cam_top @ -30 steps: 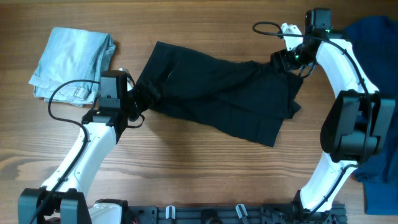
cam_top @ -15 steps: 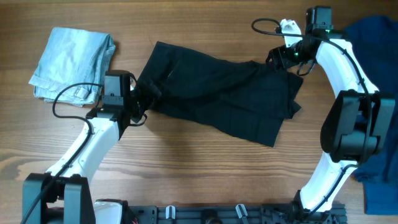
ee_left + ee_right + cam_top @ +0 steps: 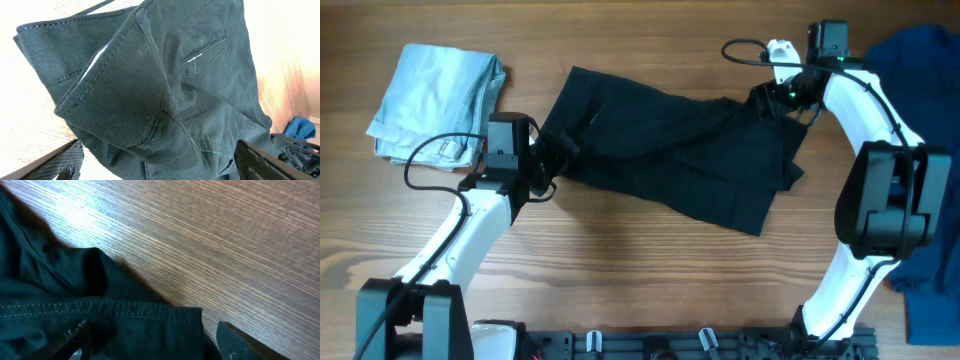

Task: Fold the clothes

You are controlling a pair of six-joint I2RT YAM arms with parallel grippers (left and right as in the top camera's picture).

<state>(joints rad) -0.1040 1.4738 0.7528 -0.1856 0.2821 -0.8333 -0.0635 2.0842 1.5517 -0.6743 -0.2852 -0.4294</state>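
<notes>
The pair of plain black wide-legged twill shorts (image 3: 680, 160) lies spread slantwise across the middle of the wood-grain counter (image 3: 620, 270), rumpled in shallow folds, its lower right corner squared off; the left wrist view shows a fine diagonal weave, a slanted welt pocket (image 3: 205, 50) edged in pale thread, and a turned-over flap with a stitched hem and a strip of lighter lining; the right wrist view shows a doubled hem (image 3: 100, 311) sewn in pale thread, ending in a square corner on the bare wood; a folded pale blue denim piece (image 3: 435, 95) sits at the far left corner, well apart from the shorts; a royal-blue garment (image 3: 920, 60) is heaped along the right edge; the left gripper (image 3: 542, 165) reaches in low over the shorts' left end, elbow bent, its jaws spread wide above the bunched cloth; the right gripper (image 3: 772, 95) leans over the shorts' upper right corner, its jaws likewise apart and astride the hem
</notes>
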